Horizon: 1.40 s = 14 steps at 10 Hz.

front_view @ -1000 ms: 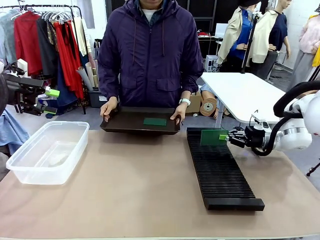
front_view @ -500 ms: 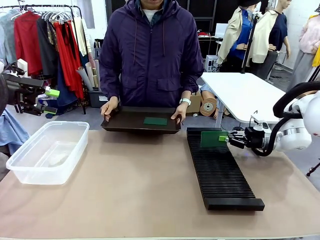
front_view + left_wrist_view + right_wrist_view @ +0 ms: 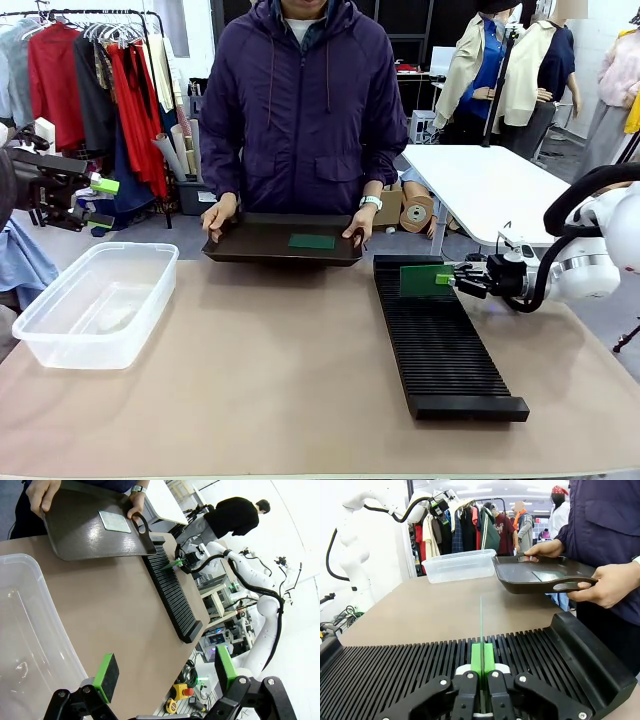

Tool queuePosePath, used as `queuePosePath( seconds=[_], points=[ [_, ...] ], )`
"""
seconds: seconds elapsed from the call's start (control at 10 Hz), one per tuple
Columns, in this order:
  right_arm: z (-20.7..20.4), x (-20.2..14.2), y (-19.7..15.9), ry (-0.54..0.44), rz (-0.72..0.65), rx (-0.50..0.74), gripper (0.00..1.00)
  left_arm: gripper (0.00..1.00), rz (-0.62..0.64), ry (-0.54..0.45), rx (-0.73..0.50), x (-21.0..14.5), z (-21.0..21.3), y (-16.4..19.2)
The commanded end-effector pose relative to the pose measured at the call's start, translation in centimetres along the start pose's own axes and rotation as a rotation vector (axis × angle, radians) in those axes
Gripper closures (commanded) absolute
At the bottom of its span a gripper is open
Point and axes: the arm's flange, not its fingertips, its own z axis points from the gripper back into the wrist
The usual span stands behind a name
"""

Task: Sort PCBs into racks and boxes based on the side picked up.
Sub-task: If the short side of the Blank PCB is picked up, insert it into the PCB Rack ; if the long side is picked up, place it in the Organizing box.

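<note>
My right gripper (image 3: 447, 279) is shut on a green PCB (image 3: 425, 280) and holds it upright on edge over the far end of the long black slotted rack (image 3: 440, 345). In the right wrist view the PCB (image 3: 481, 622) shows edge-on as a thin line between the green pads (image 3: 476, 661), above the rack's ribs (image 3: 395, 672). A second PCB (image 3: 311, 241) lies flat on the dark tray (image 3: 250, 245), which a person holds by both handles. The clear plastic box (image 3: 95, 300) stands at the left. Above and beyond the box, my left gripper (image 3: 103, 204) hangs open and holds nothing.
The person stands at the far edge, hands (image 3: 610, 585) on the tray handles, and the tray's right corner is close to the rack's far end. The left wrist view shows the box wall (image 3: 30, 630), the tray (image 3: 85, 535) and the rack (image 3: 172, 595). A white table (image 3: 490, 185) stands beyond.
My right gripper has eased the PCB slightly down and to the left, toward the rack's far end. The tray shifted a little. The left arm stays still.
</note>
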Motion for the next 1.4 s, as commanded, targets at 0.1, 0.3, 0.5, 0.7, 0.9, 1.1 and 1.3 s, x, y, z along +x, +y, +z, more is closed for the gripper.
queuePosePath(
  seconds=[0.1,0.3,0.5,0.7,0.9,1.1,1.3],
  points=[
    [-0.5,-0.3,-0.5,0.021,0.029,0.007,1.0,0.0,-0.002,-0.002,-0.003,0.0,0.0,-0.1],
    [-0.6,-0.3,-0.5,0.034,0.034,0.009,1.0,0.0,-0.002,-0.002,-0.003,0.0,0.0,-0.1],
    [-0.6,-0.7,-0.4,0.071,0.02,0.015,1.0,0.0,-0.002,-0.002,-0.003,0.0,0.0,-0.1],
    [-0.5,-0.9,-0.4,0.068,0.022,0.018,1.0,0.0,-0.002,-0.002,-0.003,0.0,0.0,-0.1],
    [-0.4,-1.2,-0.2,0.088,0.033,0.022,1.0,0.0,-0.002,-0.002,-0.003,0.0,0.0,-0.1],
    [-0.3,-1.7,-0.1,0.071,0.023,0.023,1.0,0.0,-0.002,-0.002,-0.003,0.0,0.0,-0.1],
    [-0.3,-1.9,0.0,0.077,0.025,0.021,1.0,0.0,-0.002,-0.002,-0.003,0.0,0.0,-0.1]
  ],
)
